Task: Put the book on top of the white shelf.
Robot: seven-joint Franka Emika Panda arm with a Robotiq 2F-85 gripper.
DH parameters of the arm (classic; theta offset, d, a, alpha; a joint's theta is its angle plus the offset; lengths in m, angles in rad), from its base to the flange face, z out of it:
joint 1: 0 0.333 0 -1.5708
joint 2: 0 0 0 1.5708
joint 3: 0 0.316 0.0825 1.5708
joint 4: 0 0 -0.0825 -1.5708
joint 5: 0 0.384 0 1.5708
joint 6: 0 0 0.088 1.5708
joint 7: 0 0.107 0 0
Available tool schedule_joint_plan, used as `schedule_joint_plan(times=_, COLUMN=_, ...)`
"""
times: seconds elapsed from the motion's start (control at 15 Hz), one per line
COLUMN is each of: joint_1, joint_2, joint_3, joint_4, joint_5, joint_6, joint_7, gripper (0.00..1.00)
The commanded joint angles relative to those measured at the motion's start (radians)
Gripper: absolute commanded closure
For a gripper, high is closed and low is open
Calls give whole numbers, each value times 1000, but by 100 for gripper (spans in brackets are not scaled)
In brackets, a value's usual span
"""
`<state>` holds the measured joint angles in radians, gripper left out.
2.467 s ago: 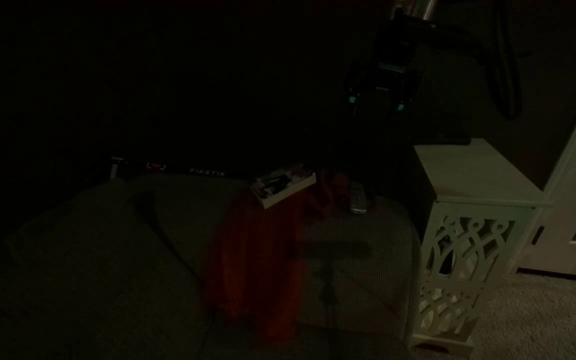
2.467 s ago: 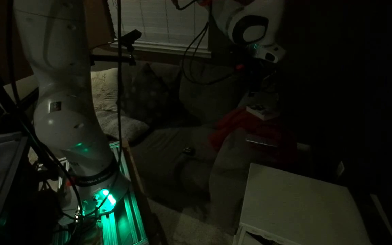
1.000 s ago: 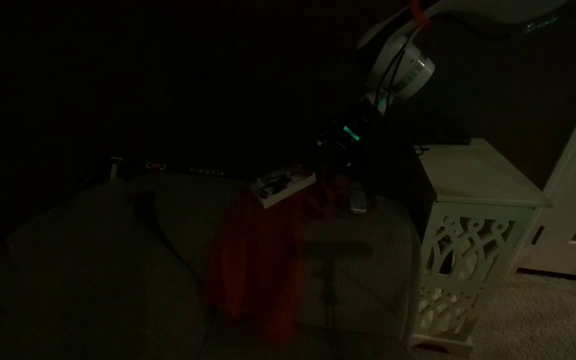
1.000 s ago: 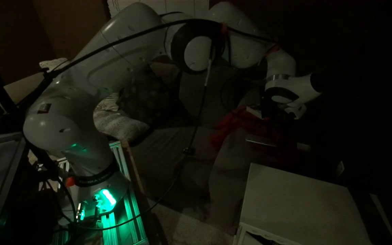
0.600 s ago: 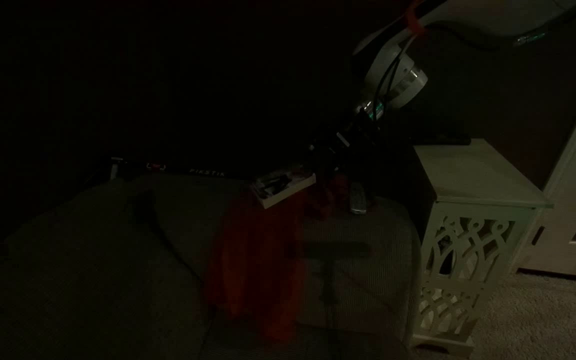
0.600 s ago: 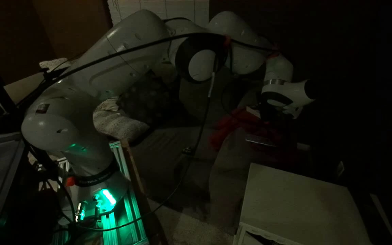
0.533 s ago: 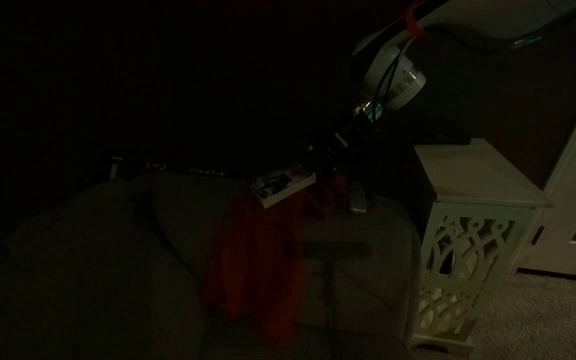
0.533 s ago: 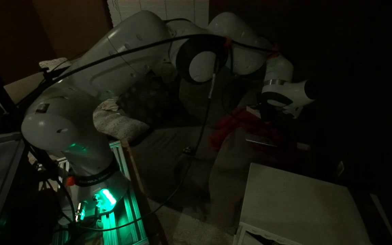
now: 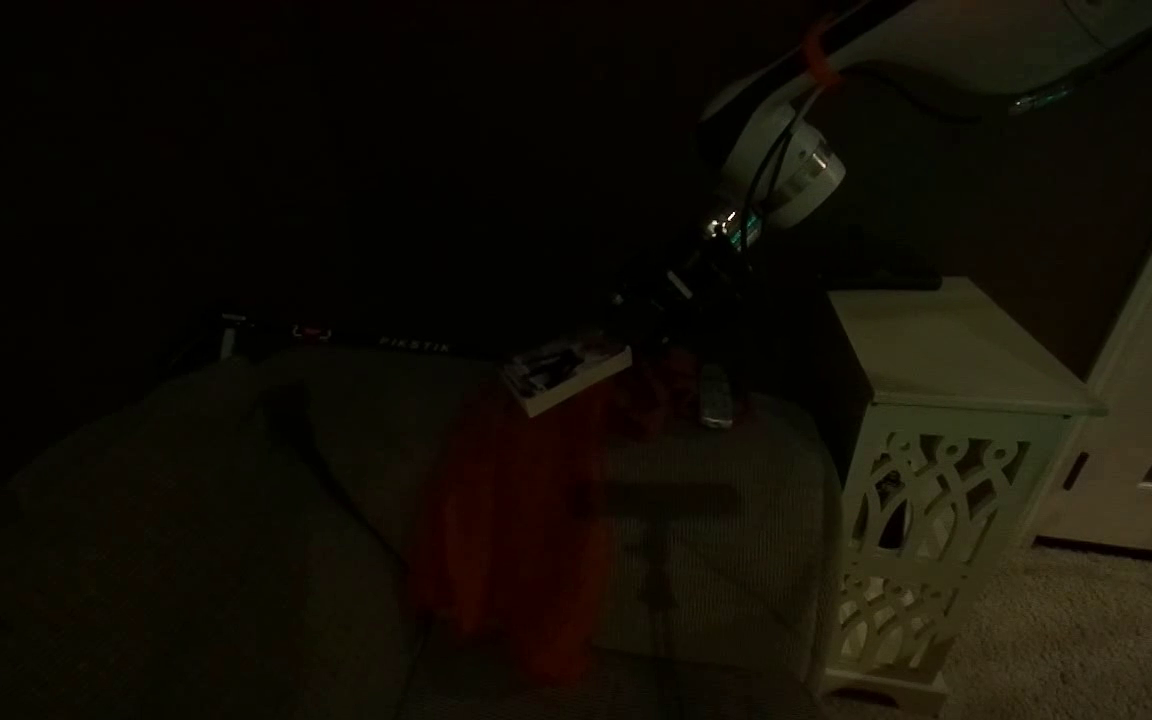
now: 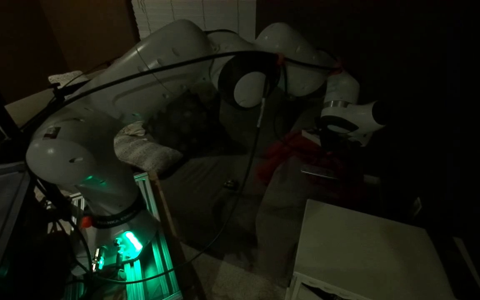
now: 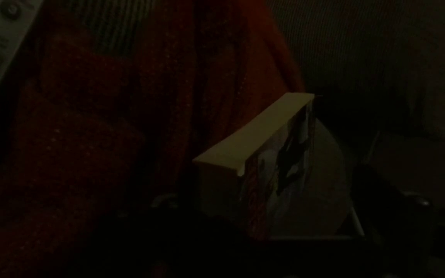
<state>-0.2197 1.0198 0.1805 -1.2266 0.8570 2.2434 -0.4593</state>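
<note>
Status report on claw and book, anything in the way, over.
Claw open, close to the book; contact too dark to tell. Book on red cloth, not yet on white shelf. Remote nearby, possible obstacle.

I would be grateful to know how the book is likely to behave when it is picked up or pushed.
The book should stay fairly stiff, as its pale edge looks thick and straight. Its flat, boxy shape makes rolling unlikely. If pushed, it might drag or bunch the red cloth it seems to rest on, which hangs in loose folds.
</note>
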Motion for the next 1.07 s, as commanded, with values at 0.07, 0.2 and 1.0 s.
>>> schedule_joint_plan(times=0.07, joint_1=-13, joint_2=81, joint_3=55, joint_4=105, joint_5=55, joint_6=95, joint_7=-53, gripper=0)
schedule_joint_plan(times=0.2, joint_1=-17, joint_2=109, joint_3=78, joint_4=139, joint_5=79, joint_6=132, joint_7=-69, gripper=0)
schedule_joint_plan(times=1.0, joint_1=16, joint_2=246, joint_3=54, joint_4=262, joint_5=7, joint_6=123, joint_7=9, gripper=34)
